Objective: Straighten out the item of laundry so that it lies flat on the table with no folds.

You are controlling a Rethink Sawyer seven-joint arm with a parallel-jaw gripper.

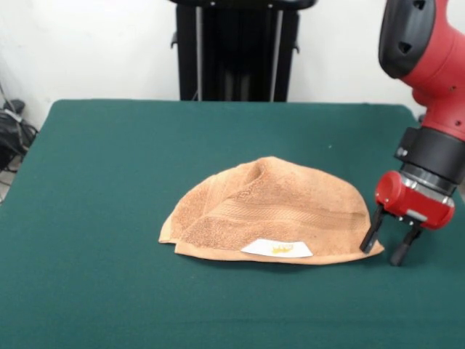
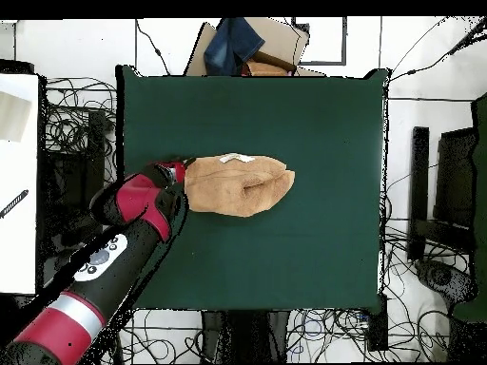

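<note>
Front view: the towel [image 1: 270, 212] is seen lying near the middle of the table [image 1: 109, 160], bunched into a rounded, dome-like shape rather than a rectangle. Its upper part is humped and creased, with a ridge running down from the top, and a woven band is visible across the folded body. The white label [image 1: 277, 249] with its yellow mark is shown at the front edge, where a doubled layer can be made out along the hem.

The gripper [image 1: 392, 246] is held low at the towel's end, just beside the corner that points toward it. Its two dark fingers [image 1: 373, 234] are spread apart, and nothing is held between them; one finger appears to be at or touching the cloth's edge, though contact cannot be confirmed.

In the overhead view the same picture is given: the towel [image 2: 238, 184] is shown as a compact, folded mass with a crease opening at one end, and the arm is reached in beside the other end.

The task is judged to be barely begun. No part of the towel is yet laid out flat; the folds remain to be pulled open and the corners drawn out. A grasp of the near corner is taken to be the step in hand.
</note>
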